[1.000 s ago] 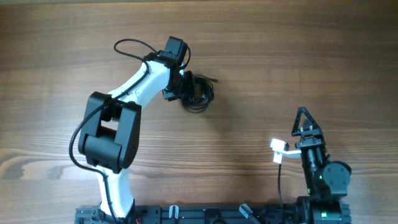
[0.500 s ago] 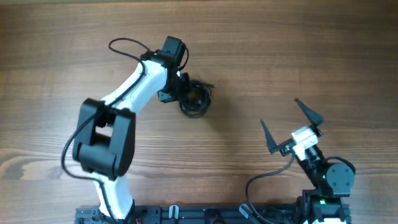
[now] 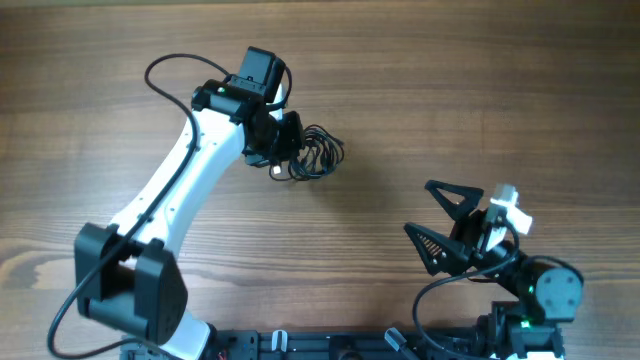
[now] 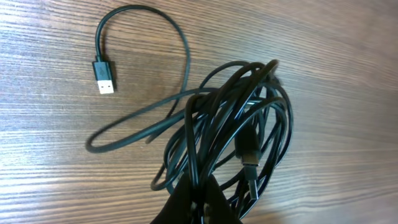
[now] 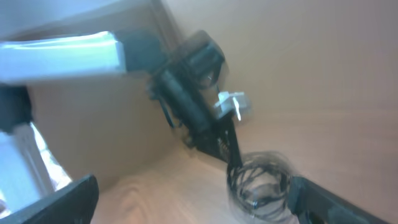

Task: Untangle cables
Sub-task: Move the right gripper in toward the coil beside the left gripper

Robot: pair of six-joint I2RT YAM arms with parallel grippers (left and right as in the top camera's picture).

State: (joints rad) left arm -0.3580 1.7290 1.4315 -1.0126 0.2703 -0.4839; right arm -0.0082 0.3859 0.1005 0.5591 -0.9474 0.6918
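The cables (image 3: pixel 318 152) hang coiled above the upper centre of the table (image 3: pixel 480 80), with the left hand (image 3: pixel 284 150) clenched on their edge. The right hand (image 3: pixel 420 207), released, sits lower right, well apart.

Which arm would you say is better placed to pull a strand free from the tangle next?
Left: the left gripper is shut on the cables; the right gripper hangs open, far from them.

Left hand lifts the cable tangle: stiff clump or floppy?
Likely floppy: the cable tangle is loosely looped, so loops should sag. Probably light, being thin cord. The free strand with the USB plug would likely trail behind.
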